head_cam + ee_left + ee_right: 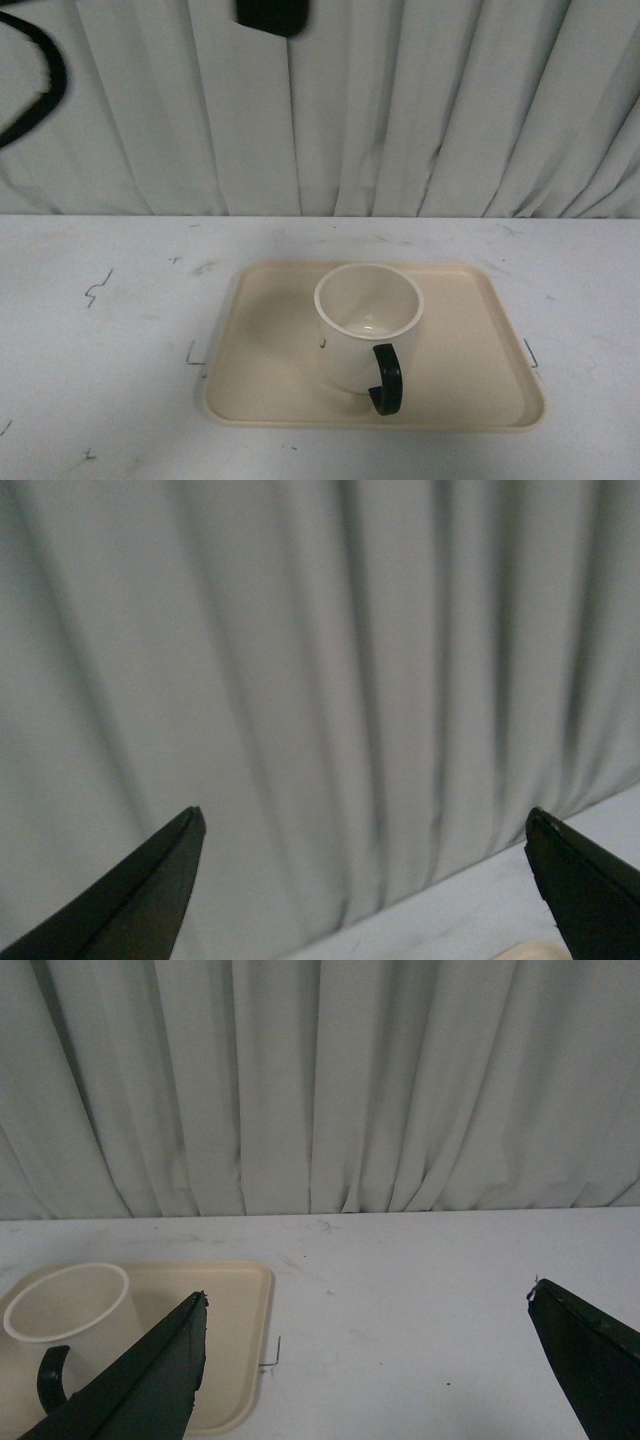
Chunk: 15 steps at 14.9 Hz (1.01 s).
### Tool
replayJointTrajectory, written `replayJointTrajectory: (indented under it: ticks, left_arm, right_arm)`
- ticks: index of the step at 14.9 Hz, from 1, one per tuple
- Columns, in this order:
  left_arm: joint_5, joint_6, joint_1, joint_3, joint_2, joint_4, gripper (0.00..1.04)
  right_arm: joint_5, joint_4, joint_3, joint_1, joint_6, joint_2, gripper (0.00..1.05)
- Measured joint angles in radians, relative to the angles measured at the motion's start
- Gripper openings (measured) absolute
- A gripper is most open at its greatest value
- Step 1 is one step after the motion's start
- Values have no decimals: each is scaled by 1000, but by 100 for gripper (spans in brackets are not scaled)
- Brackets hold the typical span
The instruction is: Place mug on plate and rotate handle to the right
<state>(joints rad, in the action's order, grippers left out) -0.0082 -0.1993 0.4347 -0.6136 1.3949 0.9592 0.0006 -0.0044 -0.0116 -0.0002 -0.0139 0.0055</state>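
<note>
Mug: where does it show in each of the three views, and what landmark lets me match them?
Front view: the mug stands upright near the middle of the plate, with its handle toward the camera.
Left wrist view: not in it.
Right wrist view: the mug stands on the plate, with its handle showing.
Shared landmark: the pleated curtain shows in all three.

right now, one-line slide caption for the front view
Cream mug upright on the beige plate, dark handle turned toward the camera
</note>
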Motion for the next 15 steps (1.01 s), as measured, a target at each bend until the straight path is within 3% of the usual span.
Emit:
replayJointTrajectory:
  ticks: [1,2,3,4,6,12,14,15]
  left_arm:
    - [-199,53,-3,19,-52,-150,87]
    - [-313,110,-18,84,-90,-197,76]
    - [-347,148,-58,174,-146,-190,64]
    - [-334,169,-106,231,-212,-173,51]
    - [-188,196,-239,429,-440,-205,2]
    - [-91,196,-342,542,-695,-339,2]
    - [2,196,-428,562,-763,-391,2]
    - [-6,198,-441,576,-778,-376,2]
  right_arm:
    - [-1,0,0,0,0,0,98]
    - [0,0,0,0,0,0,98]
    - [0,-1,0,0,0,0,98]
    - [0,0,0,0,0,0,98]
    - [0,0,0,0,0,0,98]
    - [0,0,0,0,0,0,98]
    - [-1,0,0,0,0,0,98]
    - [1,0,0,0,0,0,98]
